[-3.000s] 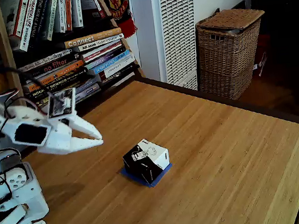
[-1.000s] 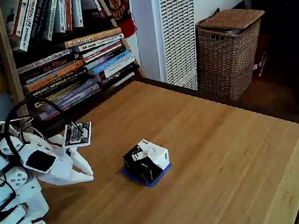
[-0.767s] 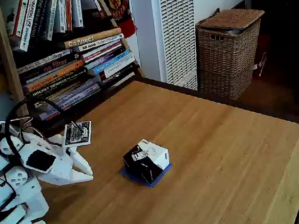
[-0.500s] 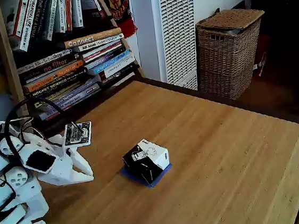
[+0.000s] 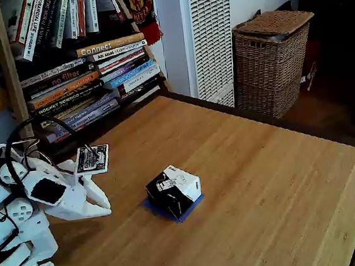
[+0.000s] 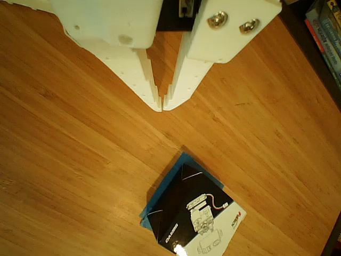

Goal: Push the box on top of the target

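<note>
The box [image 5: 174,191] is seen near the middle of the table [image 5: 265,181], right of the arm; taken from the left of the fixed view, the gripper [image 5: 104,206] is held low with its fingertips closed together on nothing, apart from the box; the box is set over the target [image 5: 187,211], only thin blue edges being shown; the push is judged done, and little beyond a retreat seems called for.

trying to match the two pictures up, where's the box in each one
Fixed view: the box sits at centre, a little below the middle, right of the hand.
Other view: the box lies at the bottom edge, right of centre, below the hand.
Shared landmark: the target, blue tape peeking out beneath the box.
</note>
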